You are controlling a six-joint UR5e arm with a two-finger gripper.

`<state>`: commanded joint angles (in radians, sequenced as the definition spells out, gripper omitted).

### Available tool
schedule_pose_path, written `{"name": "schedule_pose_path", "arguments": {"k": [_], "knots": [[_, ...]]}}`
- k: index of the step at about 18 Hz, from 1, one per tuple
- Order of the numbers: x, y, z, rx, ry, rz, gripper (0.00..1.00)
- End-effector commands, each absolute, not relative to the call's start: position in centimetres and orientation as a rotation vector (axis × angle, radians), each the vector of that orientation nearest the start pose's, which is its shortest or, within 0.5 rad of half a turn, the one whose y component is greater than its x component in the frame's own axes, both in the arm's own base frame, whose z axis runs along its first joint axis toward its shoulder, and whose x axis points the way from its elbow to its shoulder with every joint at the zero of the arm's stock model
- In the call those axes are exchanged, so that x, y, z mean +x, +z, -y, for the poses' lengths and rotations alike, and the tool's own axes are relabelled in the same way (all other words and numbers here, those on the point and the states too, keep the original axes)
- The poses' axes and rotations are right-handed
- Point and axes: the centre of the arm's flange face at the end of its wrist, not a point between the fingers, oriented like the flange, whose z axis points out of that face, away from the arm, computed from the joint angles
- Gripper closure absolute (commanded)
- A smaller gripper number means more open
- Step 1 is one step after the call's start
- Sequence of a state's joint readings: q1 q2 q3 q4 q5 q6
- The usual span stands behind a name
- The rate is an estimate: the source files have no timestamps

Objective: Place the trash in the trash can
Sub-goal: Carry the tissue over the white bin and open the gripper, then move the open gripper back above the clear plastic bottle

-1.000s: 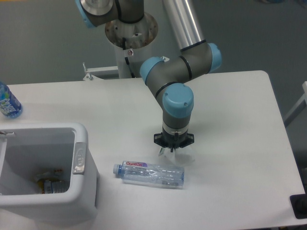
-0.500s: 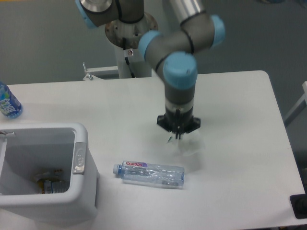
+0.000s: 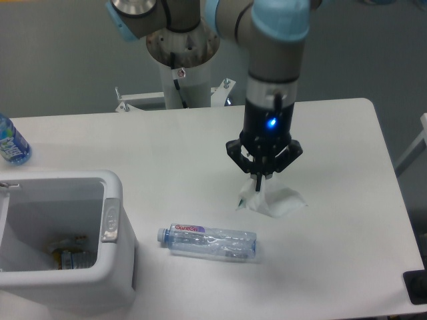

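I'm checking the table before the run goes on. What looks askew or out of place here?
The crushed clear bottle lies on its side beside the trash can. The wrapper hangs pinched in the claw. Nothing looks spilled.

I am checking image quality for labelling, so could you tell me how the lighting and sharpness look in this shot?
Fixed camera: soft, even light on the white table, with only faint shadows under the crushed bottle and trash can; the whole frame is slightly soft; a blue indicator glows above the gripper, whose jaws pinch the pale plastic wrapper, which barely contrasts with the tabletop.
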<state>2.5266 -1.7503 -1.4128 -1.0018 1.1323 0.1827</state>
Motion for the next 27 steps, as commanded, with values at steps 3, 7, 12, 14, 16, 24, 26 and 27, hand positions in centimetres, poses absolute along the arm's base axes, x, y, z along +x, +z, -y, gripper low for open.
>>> {"name": "schedule_pose_path", "arguments": {"k": [3,7,12,14,16,24,26,27], "knots": [[-35.1,56.4,-51.7,-2.267,-0.172,0.731,0.9],[-28.9,59.0,-55.9,-2.239,-0.22,0.633,0.88],[-19.7,57.6,-60.1,-2.308,-0.311,0.462,0.83],[-18.3,56.7,-61.2,-2.32,-0.324,0.427,0.45],[-17.9,56.2,-61.6,-2.324,-0.315,0.395,0.0],[-23.5,56.4,-58.8,-2.303,-0.244,0.534,0.0],[-26.4,56.0,-57.4,-2.29,-0.196,0.599,0.0],[-28.3,55.7,-56.7,-2.284,-0.171,0.633,0.0]]}}
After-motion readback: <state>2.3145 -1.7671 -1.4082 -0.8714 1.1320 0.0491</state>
